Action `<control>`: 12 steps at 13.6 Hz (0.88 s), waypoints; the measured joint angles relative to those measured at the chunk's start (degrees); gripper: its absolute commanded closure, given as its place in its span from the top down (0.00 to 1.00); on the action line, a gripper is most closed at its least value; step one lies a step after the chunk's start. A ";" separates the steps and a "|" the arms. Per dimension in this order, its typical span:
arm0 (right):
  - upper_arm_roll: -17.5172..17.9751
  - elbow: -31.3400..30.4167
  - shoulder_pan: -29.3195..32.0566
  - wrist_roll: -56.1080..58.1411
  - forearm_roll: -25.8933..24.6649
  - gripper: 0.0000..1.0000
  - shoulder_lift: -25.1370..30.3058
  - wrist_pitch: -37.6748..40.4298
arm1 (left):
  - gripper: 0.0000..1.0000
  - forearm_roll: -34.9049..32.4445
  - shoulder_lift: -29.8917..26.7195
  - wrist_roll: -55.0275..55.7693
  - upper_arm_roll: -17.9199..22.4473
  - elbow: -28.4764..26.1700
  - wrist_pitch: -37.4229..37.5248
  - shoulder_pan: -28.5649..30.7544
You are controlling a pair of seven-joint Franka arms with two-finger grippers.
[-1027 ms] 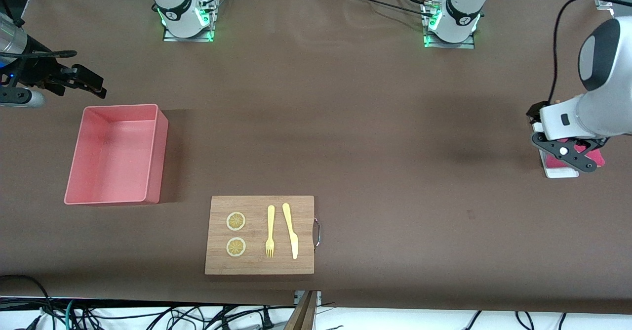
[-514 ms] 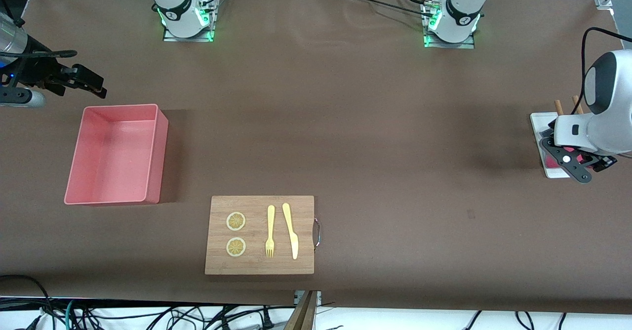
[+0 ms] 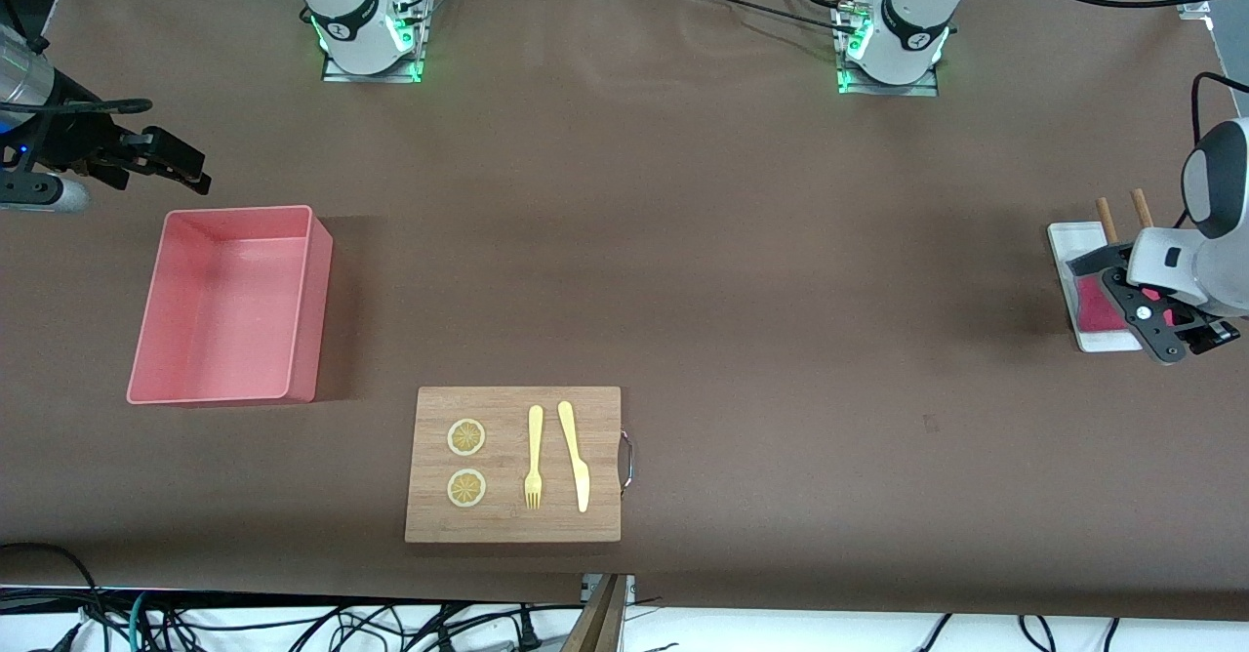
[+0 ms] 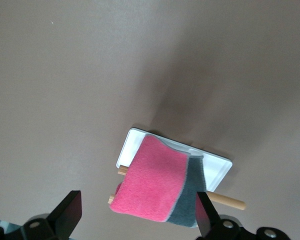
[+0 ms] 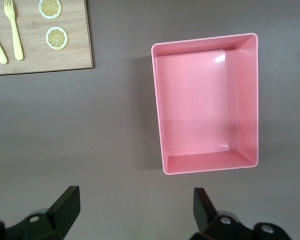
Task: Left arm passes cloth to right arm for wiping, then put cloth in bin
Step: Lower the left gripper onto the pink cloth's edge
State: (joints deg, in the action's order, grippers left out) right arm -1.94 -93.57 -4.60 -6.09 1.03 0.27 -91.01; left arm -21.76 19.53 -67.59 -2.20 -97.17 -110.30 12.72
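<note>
The magenta-red cloth (image 3: 1098,307) with a grey underside lies folded on a small white tray (image 3: 1073,240) at the left arm's end of the table. My left gripper (image 3: 1158,316) hangs over the tray and cloth. In the left wrist view it (image 4: 137,220) is open and empty, with the cloth (image 4: 155,187) below between its fingers. My right gripper (image 3: 174,162) waits, open and empty, over the bare table beside the salmon-pink bin (image 3: 314,281). The empty bin (image 5: 159,115) shows in the right wrist view, with the gripper (image 5: 135,212) clear of it.
Two wooden pegs (image 3: 1122,211) stick out from under the cloth. A wooden board (image 3: 512,525) near the front edge carries two lemon slices (image 3: 466,437), a yellow fork (image 3: 534,457) and a yellow knife (image 3: 574,455). The arm bases stand along the table's top edge.
The left arm has swung toward its own end of the table, uncovering the tray's pegs and more of the cloth. The right arm has not moved.
</note>
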 measured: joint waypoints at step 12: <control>0.04 0.01 -0.02 0.00 0.00 1.00 0.00 -0.02 | 1.00 -0.02 1.50 -5.47 -0.02 0.69 -1.85 4.15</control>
State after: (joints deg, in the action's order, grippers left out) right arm -1.90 -93.55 -4.62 -6.08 1.03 0.27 -91.03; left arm -21.78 21.03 -73.06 -2.22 -96.48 -112.15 16.88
